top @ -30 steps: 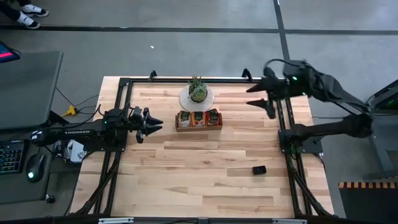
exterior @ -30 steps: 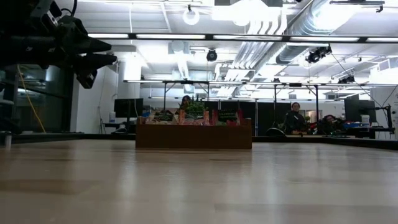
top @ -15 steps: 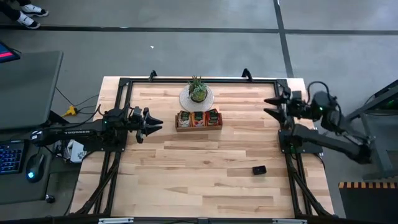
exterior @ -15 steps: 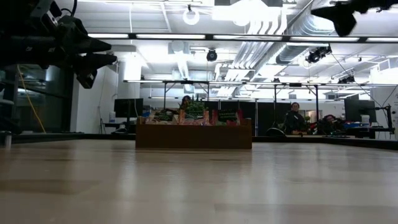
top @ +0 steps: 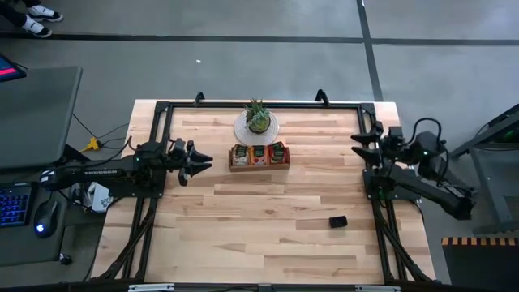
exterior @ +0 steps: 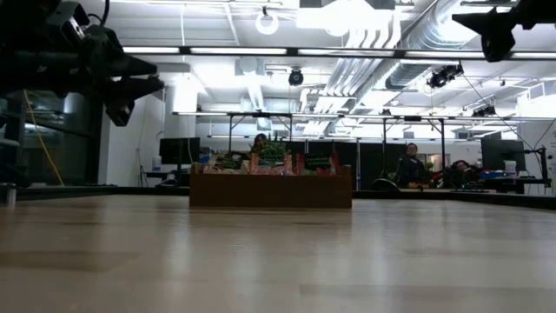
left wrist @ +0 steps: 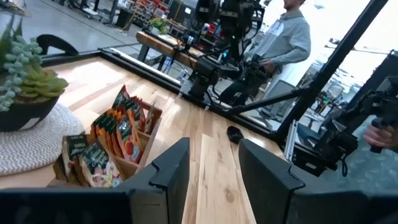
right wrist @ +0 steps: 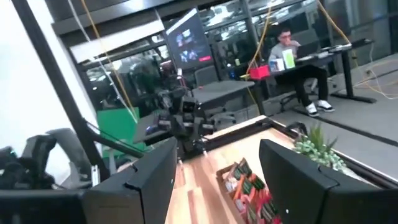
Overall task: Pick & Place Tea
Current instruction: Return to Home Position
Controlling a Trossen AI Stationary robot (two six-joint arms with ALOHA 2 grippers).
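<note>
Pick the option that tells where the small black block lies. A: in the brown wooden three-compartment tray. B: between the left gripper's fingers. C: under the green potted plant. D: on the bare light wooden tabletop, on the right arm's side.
D: the small black block lies alone on the bare tabletop, apart from the wooden tray, on the right arm's side.

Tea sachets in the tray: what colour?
Tea sachets mostly red-orange and green; best in left wrist view.
</note>
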